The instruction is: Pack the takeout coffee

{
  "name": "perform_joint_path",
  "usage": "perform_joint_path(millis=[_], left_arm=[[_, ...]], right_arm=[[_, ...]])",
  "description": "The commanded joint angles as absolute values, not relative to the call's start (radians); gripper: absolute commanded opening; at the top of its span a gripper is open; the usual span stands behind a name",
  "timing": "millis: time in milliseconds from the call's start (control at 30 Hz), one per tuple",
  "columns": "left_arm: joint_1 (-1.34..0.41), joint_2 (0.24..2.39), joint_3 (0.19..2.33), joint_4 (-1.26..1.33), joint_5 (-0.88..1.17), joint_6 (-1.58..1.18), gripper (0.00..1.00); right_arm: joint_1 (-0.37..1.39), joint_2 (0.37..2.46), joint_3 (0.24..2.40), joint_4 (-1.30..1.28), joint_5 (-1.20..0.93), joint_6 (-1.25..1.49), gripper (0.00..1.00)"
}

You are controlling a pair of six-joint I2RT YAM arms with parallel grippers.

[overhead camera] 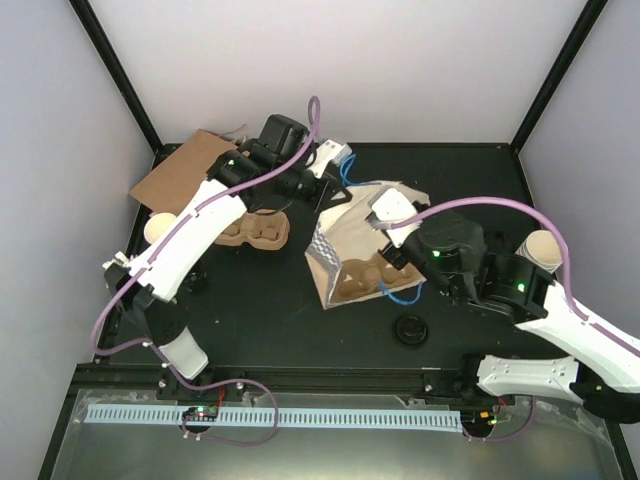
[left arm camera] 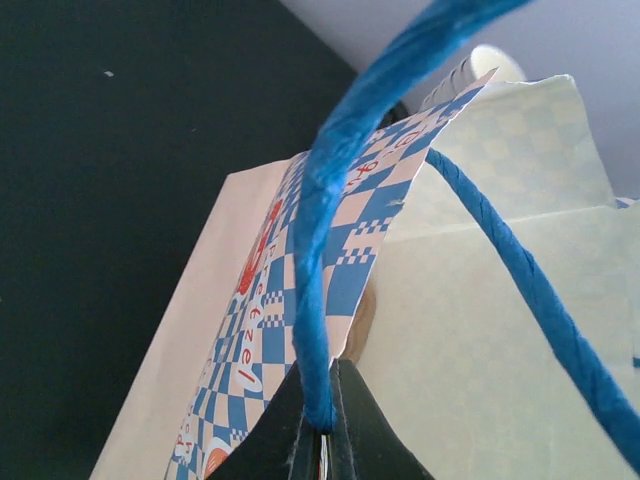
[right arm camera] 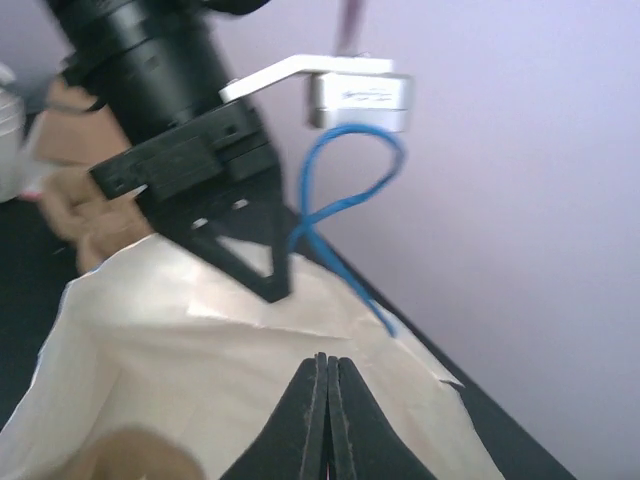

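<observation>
The blue-and-white checked paper bag (overhead camera: 365, 240) lies mid-table with its mouth facing up, and a brown pulp cup carrier (overhead camera: 352, 283) shows inside it. My left gripper (overhead camera: 322, 186) is shut on the bag's blue cord handle (left arm camera: 320, 250), its jaws (left arm camera: 325, 400) pinching the cord. My right gripper (overhead camera: 372, 212) is shut in the air above the open bag, fingertips (right arm camera: 327, 358) together. One black lid (overhead camera: 411, 328) lies on the table near the bag. A cream cup (overhead camera: 157, 228) stands far left and another (overhead camera: 540, 248) far right, neither showing a lid.
A second pulp carrier (overhead camera: 255, 232) sits under the left arm. A brown cardboard sheet (overhead camera: 190, 165) lies at the back left. The bag's other blue handle (overhead camera: 402, 295) sticks out at its near edge. Black frame posts stand at the back corners.
</observation>
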State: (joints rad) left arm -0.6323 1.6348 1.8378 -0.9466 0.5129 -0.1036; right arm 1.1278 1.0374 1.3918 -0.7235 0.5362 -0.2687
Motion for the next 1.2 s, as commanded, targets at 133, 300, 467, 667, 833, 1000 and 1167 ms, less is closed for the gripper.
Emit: perform_joint_path(millis=[133, 300, 467, 667, 833, 1000, 1167], left_arm=[[-0.552, 1.782, 1.957, -0.732, 0.772, -0.319, 0.01], [-0.49, 1.853, 2.014, -0.685, 0.719, -0.387, 0.01], [-0.455, 1.905, 2.046, -0.656, 0.7, -0.408, 0.01], [-0.426, 1.947, 2.048, -0.653, 0.669, -0.413, 0.02], [-0.4, 1.965, 2.05, -0.639, 0.664, -0.429, 0.02], [-0.385, 1.972, 2.049, -0.636, 0.666, -0.433, 0.18], [-0.385, 1.95, 2.047, -0.668, 0.678, -0.412, 0.55]], right_arm=[[1.091, 0.95, 1.36, -0.591, 0.779, -0.238, 0.01], [1.089, 0.941, 1.343, -0.618, 0.807, -0.177, 0.02], [1.089, 0.908, 1.287, -0.613, 0.85, -0.097, 0.08], [1.088, 0.899, 1.255, -0.724, 0.804, 0.061, 0.13], [1.085, 0.918, 1.258, -0.837, 0.766, 0.196, 0.27], [1.086, 0.938, 1.261, -0.908, 0.678, 0.306, 0.61], [1.084, 0.974, 1.266, -0.989, 0.631, 0.386, 0.72]])
